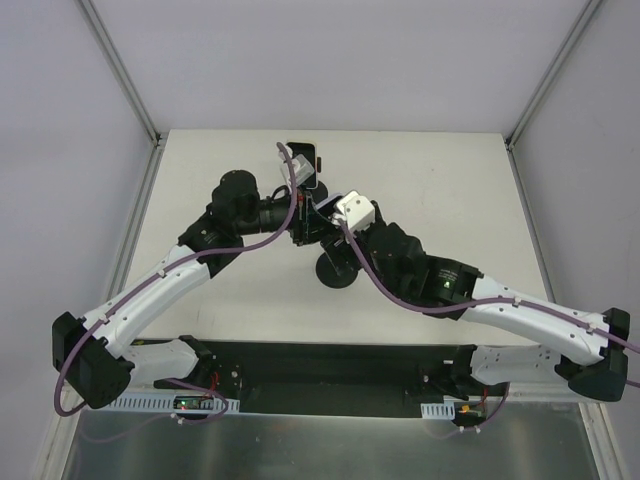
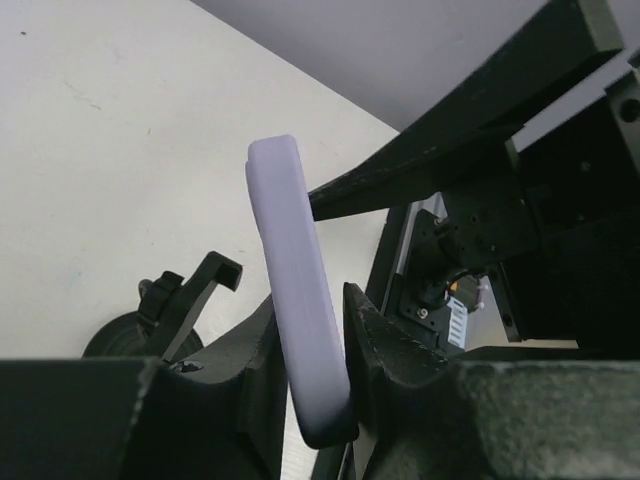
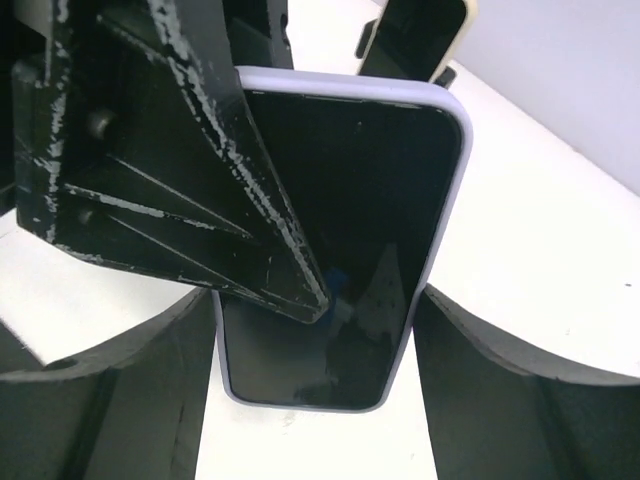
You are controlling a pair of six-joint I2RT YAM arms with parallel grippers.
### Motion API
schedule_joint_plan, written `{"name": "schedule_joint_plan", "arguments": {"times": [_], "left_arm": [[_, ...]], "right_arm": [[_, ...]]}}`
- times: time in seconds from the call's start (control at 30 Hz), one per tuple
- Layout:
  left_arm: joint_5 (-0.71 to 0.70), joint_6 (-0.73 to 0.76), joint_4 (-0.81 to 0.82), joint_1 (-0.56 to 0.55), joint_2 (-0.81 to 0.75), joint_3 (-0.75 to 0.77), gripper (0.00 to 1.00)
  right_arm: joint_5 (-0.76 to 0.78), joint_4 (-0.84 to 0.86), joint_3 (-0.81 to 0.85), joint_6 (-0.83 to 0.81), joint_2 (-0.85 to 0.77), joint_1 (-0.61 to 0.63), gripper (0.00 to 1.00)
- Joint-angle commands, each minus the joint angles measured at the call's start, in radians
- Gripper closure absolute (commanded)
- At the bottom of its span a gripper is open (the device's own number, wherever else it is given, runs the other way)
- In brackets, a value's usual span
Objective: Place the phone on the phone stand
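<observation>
A phone in a lavender case [image 3: 370,200] stands upright, screen toward the right wrist camera. My left gripper [image 2: 312,350] is shut on it front and back; its edge [image 2: 295,280] shows between the jaws, and one left finger [image 3: 180,180] lies across the screen. My right gripper [image 3: 315,340] closes on the phone's two side edges near its lower end. In the top view both grippers, the left one [image 1: 303,222] and the right one [image 1: 322,228], meet at mid-table and hide the phone. The black phone stand [image 1: 337,272] sits just in front of them; its hooked arm [image 2: 195,295] is empty.
A second phone in a cream case [image 1: 303,160] stands just behind the grippers and also shows in the right wrist view [image 3: 420,35]. Grey walls with metal posts [image 1: 130,85] close in the white table [image 1: 450,200].
</observation>
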Motion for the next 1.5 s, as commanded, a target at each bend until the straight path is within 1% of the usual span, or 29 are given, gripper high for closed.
{"name": "schedule_joint_plan", "arguments": {"times": [0.0, 0.03, 0.07, 0.13, 0.17, 0.2, 0.23, 0.27, 0.3, 0.37, 0.43, 0.47, 0.5, 0.57, 0.6, 0.63, 0.7, 0.73, 0.83, 0.9, 0.93, 1.0, 1.03, 1.13, 1.2, 1.3, 1.33, 1.4, 1.47], "left_arm": [[0.008, 0.030, 0.000, -0.004, -0.010, 0.046, 0.96], [0.010, 0.031, 0.000, -0.005, -0.009, 0.047, 1.00], [0.010, 0.033, 0.000, -0.005, -0.012, 0.047, 1.00], [0.010, 0.051, 0.000, -0.005, -0.024, 0.044, 1.00], [0.007, 0.057, 0.000, -0.004, -0.028, 0.043, 1.00], [0.008, 0.063, 0.000, -0.005, -0.035, 0.042, 1.00], [0.011, 0.068, -0.001, -0.004, -0.038, 0.041, 1.00], [0.022, 0.066, -0.001, -0.004, -0.039, 0.042, 1.00], [0.034, 0.069, -0.001, -0.004, -0.038, 0.049, 1.00], [0.079, 0.072, -0.001, -0.005, -0.039, 0.056, 1.00], [0.111, 0.085, 0.003, -0.005, -0.044, 0.061, 1.00], [0.145, 0.088, 0.014, -0.005, -0.047, 0.059, 1.00], [0.168, 0.091, 0.025, -0.005, -0.050, 0.058, 1.00], [0.233, 0.088, 0.055, -0.007, -0.053, 0.058, 1.00], [0.254, 0.082, 0.067, -0.010, -0.053, 0.055, 1.00], [0.274, 0.079, 0.081, -0.014, -0.053, 0.052, 1.00], [0.326, 0.074, 0.116, -0.028, -0.055, 0.043, 1.00], [0.338, 0.074, 0.124, -0.037, -0.056, 0.041, 1.00], [0.370, 0.089, 0.130, -0.060, -0.058, 0.039, 1.00], [0.375, 0.103, 0.130, -0.068, -0.065, 0.035, 1.00], [0.377, 0.105, 0.130, -0.073, -0.068, 0.033, 1.00], [0.383, 0.112, 0.132, -0.076, -0.075, 0.033, 1.00], [0.389, 0.112, 0.132, -0.077, -0.075, 0.033, 1.00], [0.390, 0.117, 0.130, -0.082, -0.081, 0.033, 1.00], [0.390, 0.118, 0.130, -0.083, -0.084, 0.032, 1.00], [0.387, 0.115, 0.130, -0.085, -0.087, 0.032, 1.00], [0.387, 0.112, 0.130, -0.086, -0.088, 0.033, 1.00], [0.386, 0.096, 0.140, -0.088, -0.088, 0.033, 1.00], [0.389, 0.057, 0.182, -0.088, -0.085, 0.024, 1.00]], "right_arm": [[0.021, 0.081, 0.088, -0.028, 0.009, 0.018, 0.99], [0.012, 0.046, 0.090, -0.020, 0.012, 0.018, 0.92], [0.004, 0.032, 0.081, -0.019, 0.012, 0.018, 0.66], [-0.023, -0.017, 0.064, -0.016, 0.004, 0.017, 0.40], [-0.027, -0.034, 0.042, -0.011, 0.000, 0.017, 0.15], [-0.033, -0.050, 0.033, -0.005, -0.019, 0.006, 0.07], [-0.083, -0.098, 0.027, 0.006, -0.026, 0.000, 0.01], [-0.112, -0.123, 0.021, 0.013, -0.037, -0.011, 0.03], [-0.137, -0.147, 0.010, 0.023, -0.059, -0.032, 0.03], [-0.255, -0.212, -0.001, 0.058, -0.082, -0.070, 0.03], [-0.362, -0.251, -0.021, 0.079, -0.120, -0.139, 0.03], [-0.391, -0.261, -0.028, 0.096, -0.131, -0.165, 0.03], [-0.425, -0.268, -0.036, 0.107, -0.157, -0.222, 0.03], [-0.558, -0.278, -0.054, 0.127, -0.178, -0.279, 0.03], [-0.603, -0.275, -0.058, 0.150, -0.195, -0.329, 0.03], [-0.708, -0.270, -0.062, 0.150, -0.200, -0.348, 0.03], [-0.805, -0.255, -0.068, 0.142, -0.209, -0.368, 0.03], [-0.877, -0.241, -0.067, 0.141, -0.209, -0.368, 0.03], [-0.974, -0.233, -0.048, 0.148, -0.186, -0.370, 0.01], [-1.036, -0.226, -0.039, 0.153, -0.166, -0.370, 0.07], [-1.054, -0.218, -0.038, 0.158, -0.162, -0.370, 0.14], [-1.094, -0.206, -0.036, 0.165, -0.146, -0.370, 0.21], [-1.097, -0.206, -0.035, 0.167, -0.143, -0.373, 0.27], [-1.107, -0.203, -0.032, 0.167, -0.139, -0.371, 0.34], [-1.120, -0.199, -0.030, 0.170, -0.131, -0.373, 0.36], [-1.146, -0.161, -0.047, 0.190, -0.123, -0.373, 0.47], [-1.146, -0.140, -0.054, 0.201, -0.123, -0.371, 0.58], [-1.139, -0.051, -0.085, 0.242, -0.132, -0.373, 0.73], [-1.128, 0.026, -0.126, 0.262, -0.146, -0.371, 0.75]]}}
